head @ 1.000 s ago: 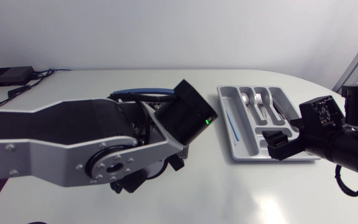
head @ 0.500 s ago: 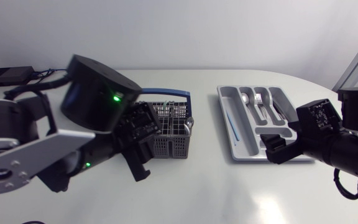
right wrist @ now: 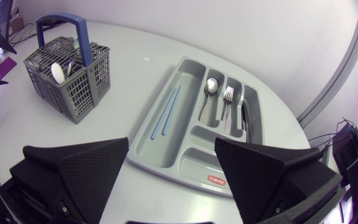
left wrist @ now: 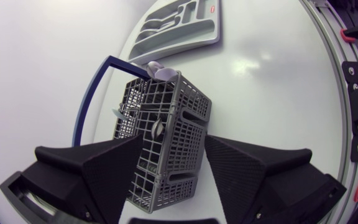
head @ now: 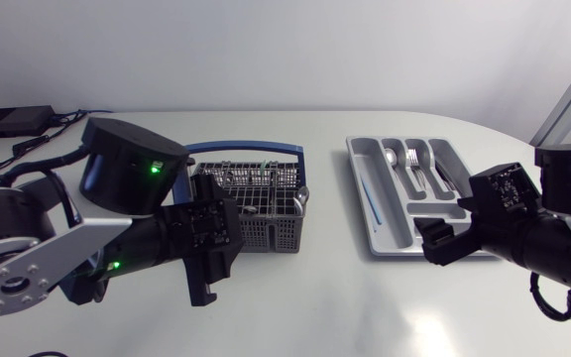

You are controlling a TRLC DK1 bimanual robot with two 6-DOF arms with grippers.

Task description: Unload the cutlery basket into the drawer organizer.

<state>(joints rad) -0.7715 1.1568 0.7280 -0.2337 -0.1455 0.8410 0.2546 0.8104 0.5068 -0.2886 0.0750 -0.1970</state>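
The grey wire cutlery basket [head: 256, 203] stands on the white table [head: 315, 317], its blue handle [left wrist: 98, 81] upright. A white spoon [left wrist: 163, 73] pokes out at its far end, with darker pieces in the compartments too small to name. The left gripper [left wrist: 173, 155] is spread wide at the basket's near end. In the left wrist view that end lies between the two fingers; whether either touches the mesh cannot be told. The grey drawer organizer [head: 414, 198] lies well apart from the basket, just ahead of the right gripper [right wrist: 171, 149], whose fingers also stand wide and hold nothing. Its slots hold two thin blue sticks [right wrist: 163, 112], a metal spoon [right wrist: 210, 93], a fork [right wrist: 227, 102] and a dark-handled piece beside the fork
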